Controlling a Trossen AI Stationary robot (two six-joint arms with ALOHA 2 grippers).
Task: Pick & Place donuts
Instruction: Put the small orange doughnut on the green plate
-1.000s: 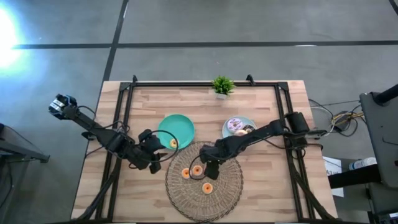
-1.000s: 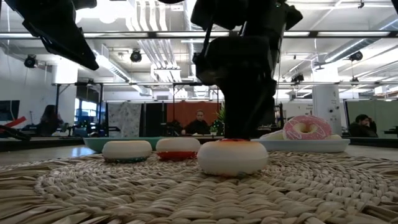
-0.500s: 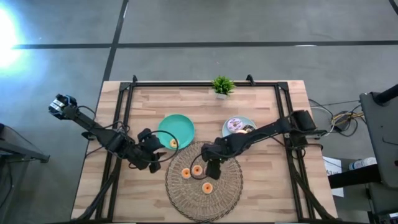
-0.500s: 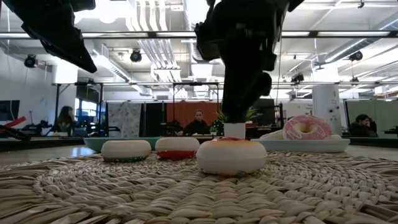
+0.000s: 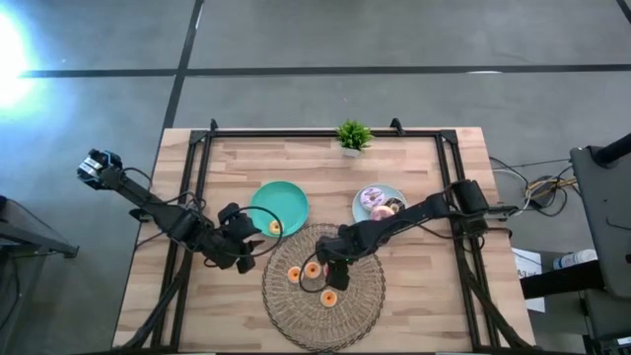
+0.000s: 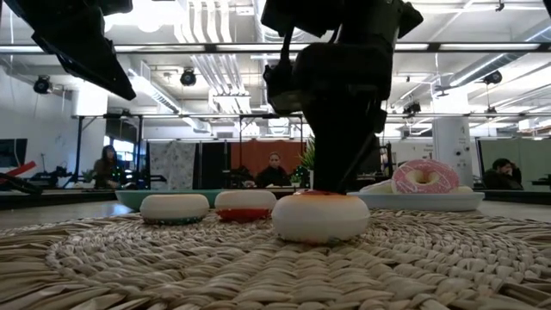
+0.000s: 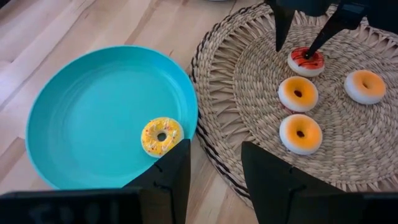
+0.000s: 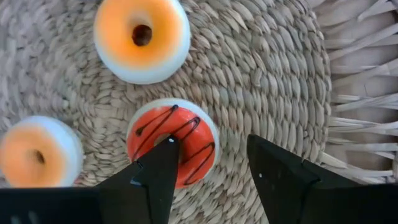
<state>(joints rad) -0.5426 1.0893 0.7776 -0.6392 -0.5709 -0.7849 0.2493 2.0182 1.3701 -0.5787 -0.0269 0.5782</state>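
A small red donut (image 8: 172, 145) with dark squiggles of icing lies flat on a round woven mat (image 5: 360, 296), toward the mat's far side. Three orange donuts lie on the same mat: one just beside the red one (image 7: 298, 93), another nearer the left arm (image 7: 300, 132), and a third a little way off (image 7: 364, 86). A yellow sprinkled donut (image 7: 161, 136) already sits in a teal plate (image 7: 81, 112) next to the mat. On the other side, a light-blue plate (image 5: 392, 194) holds a pink frosted donut (image 6: 424, 178) and a dark one beside it.

The right gripper (image 8: 208, 162) hangs directly above the red donut, its two dark fingers spread apart, one over the donut's top and the other over bare mat beside it. It holds nothing. The left gripper (image 7: 214, 165) waits at the rim of the teal plate, fingers apart and empty.

The step in hand looks like the approach to picking up the red donut. The next move probably calls for shifting slightly so the fingers sit on either side of the ring, lowering to the mat, then closing gently, since the orange donut beside it could be nudged.
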